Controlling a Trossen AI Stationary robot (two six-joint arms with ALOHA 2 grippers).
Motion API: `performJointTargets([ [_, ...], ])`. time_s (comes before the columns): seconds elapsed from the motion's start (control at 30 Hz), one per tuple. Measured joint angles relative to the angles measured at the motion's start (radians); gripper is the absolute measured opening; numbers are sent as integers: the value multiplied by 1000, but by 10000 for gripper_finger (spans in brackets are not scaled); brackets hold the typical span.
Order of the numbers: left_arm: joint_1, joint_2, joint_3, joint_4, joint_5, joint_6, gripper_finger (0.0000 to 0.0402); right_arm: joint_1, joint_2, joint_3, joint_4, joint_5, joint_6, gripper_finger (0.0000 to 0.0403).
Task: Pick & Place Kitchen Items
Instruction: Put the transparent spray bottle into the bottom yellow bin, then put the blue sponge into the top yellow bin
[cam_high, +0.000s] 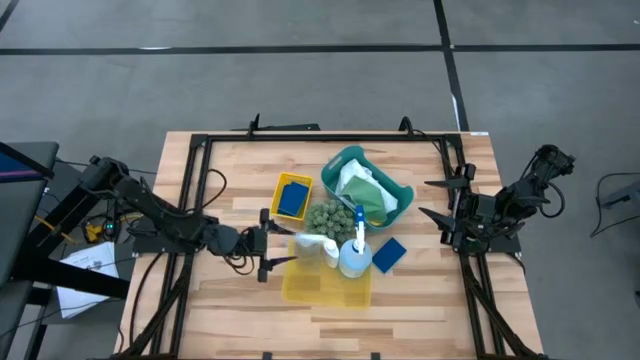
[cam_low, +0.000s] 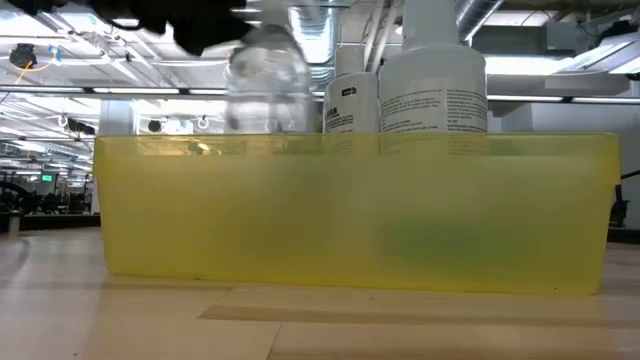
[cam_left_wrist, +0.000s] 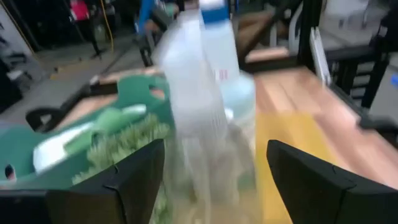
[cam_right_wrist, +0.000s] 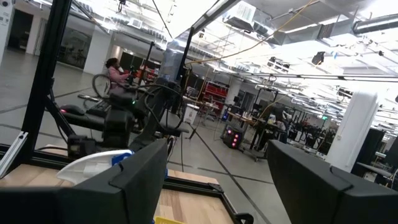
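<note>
1. Yellow translucent bin (cam_high: 325, 282) lies near the table's (cam_high: 200, 300) front edge; at its far rim I see a clear spray bottle (cam_high: 318, 247) standing upright and a blue-capped spray bottle (cam_high: 355, 252) standing just beside it
2. Left gripper (cam_high: 268, 245) sits just beside the clear bottle, which shows between its fingers (cam_left_wrist: 134, 180) in the left wrist view; the fingers stand wide, and I cannot tell whether either touches the bottle
3. Right gripper (cam_high: 440, 205) waits at the table's right side, well apart from the items, fingers (cam_right_wrist: 140, 171) spread wide and holding nothing
4. Risk, as I judge it: the clear bottle is upright, but with the fingers wide it may topple, knock its neighbour, or fall outside the bin
5. Second risk: closing on the smooth sloped body could squeeze the bottle out sideways
6. Count from above: two yellow bins, the smaller one (cam_high: 292, 193) holding a blue sponge (cam_high: 292, 200); one teal basket (cam_high: 345, 160) with pale and green pieces inside; one green bumpy ball (cam_high: 325, 215); two spray bottles; a second blue sponge (cam_high: 388, 254) loose on the table; the low view shows a further white bottle (cam_low: 345, 100) behind the bin
</note>
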Motion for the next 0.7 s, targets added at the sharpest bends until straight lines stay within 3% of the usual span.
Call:
performJointTargets([
  [0.33,40,-1,1,-86,-36,-98,291,0,0,0,0,0,0,268],
  [0.7,34,-2,2,-96,-39,-98,291,0,0,0,-1,0,0,268],
])
